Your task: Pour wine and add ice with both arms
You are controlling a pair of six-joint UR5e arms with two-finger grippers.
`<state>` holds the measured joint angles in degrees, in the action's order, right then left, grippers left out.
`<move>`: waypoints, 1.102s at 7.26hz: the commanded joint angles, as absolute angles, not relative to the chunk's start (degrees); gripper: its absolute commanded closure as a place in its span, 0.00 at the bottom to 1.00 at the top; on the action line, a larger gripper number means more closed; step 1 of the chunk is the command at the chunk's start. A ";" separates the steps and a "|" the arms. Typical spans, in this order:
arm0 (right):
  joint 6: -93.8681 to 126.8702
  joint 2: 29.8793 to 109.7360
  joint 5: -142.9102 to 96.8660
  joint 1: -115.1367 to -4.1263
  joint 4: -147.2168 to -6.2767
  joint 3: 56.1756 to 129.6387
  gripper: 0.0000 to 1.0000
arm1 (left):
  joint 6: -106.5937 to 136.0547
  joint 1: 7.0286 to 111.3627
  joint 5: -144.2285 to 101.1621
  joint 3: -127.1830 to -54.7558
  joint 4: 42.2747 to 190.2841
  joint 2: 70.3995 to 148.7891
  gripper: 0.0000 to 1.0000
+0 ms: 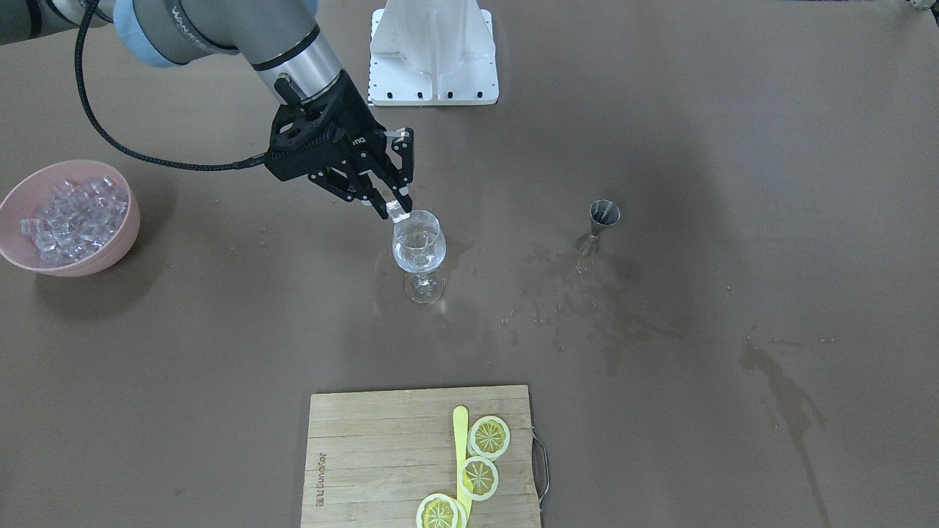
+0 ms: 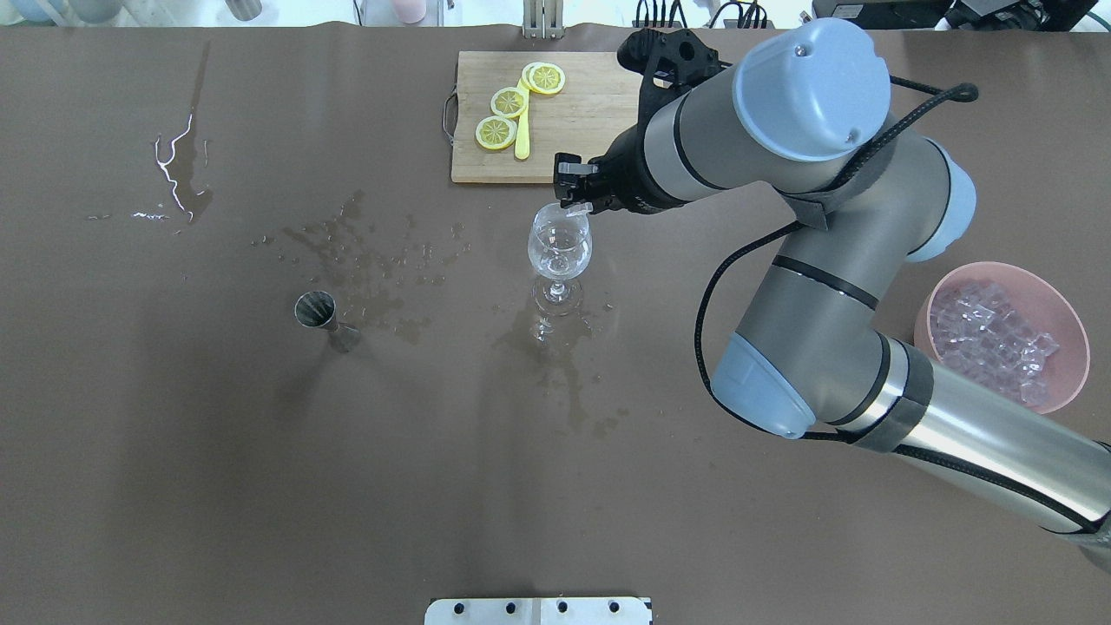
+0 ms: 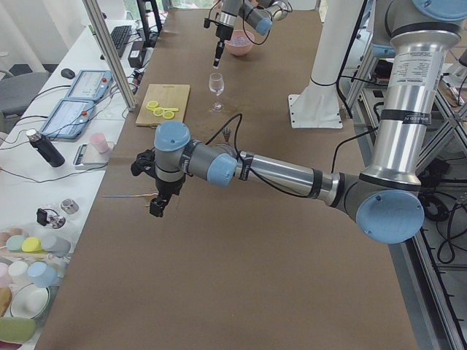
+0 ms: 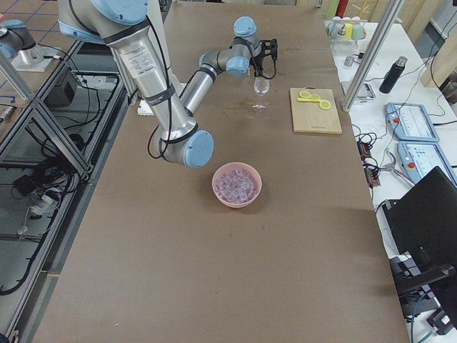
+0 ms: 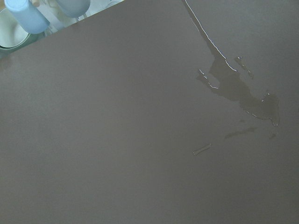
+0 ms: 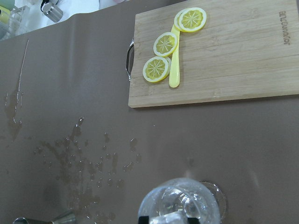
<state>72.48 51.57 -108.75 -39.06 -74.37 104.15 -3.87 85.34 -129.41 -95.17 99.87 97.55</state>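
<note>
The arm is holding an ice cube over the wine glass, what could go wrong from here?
1. The ice cube in the right gripper seems to hang near the rim of the wine glass, not its centre; released there, it may bounce out.
2. The glass already holds liquid, so a drop could splash.
3. The gripper is close to the rim; a nudge might tip the stemmed glass.

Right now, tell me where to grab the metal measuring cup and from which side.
Grip the measuring cup at its narrow waist, coming level from the robot's left. It stands upright and flares above and below, so the waist should hold.
</note>
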 commanded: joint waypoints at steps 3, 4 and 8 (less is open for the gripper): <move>70.42 50.18 -108.72 -38.94 -74.35 102.13 0.45 | -3.78 85.34 -129.29 -94.92 99.84 97.82 0.02; 67.62 50.36 -108.72 -38.94 -74.27 102.13 0.01 | -3.78 85.34 -129.29 -94.66 99.84 98.00 0.02; 67.24 51.23 -113.60 -41.03 -75.49 104.05 0.00 | -3.95 87.34 -128.94 -94.40 99.76 98.35 0.02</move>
<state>67.64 50.52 -110.31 -39.49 -74.61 102.93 -3.82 85.92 -129.12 -94.62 99.79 98.28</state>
